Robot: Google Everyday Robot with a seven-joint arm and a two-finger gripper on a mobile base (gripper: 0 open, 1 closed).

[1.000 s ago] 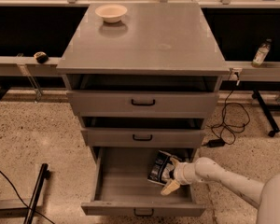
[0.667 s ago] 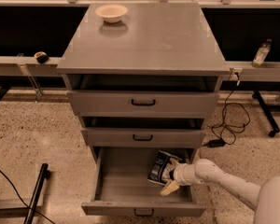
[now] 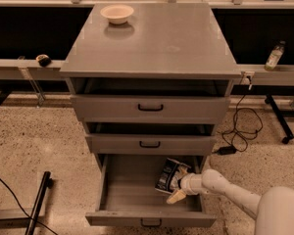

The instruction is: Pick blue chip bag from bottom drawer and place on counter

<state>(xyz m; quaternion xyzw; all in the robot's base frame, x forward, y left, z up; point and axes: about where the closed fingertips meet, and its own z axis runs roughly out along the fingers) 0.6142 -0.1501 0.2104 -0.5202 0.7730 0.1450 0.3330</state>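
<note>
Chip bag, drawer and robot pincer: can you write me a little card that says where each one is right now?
chip bag: inside the bottom drawer, toward the picture's right
bottom drawer: pulled open
pincer: down in the bottom drawer, right at the chip bag
counter: has a bowl near its back left corner
job so far: chip bag not yet on the counter

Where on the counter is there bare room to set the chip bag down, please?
The counter is bare right of the bowl and all along its front edge; only the back-left corner is taken. The gripper is at the right of the bottom drawer, at the blue chip bag.
</note>
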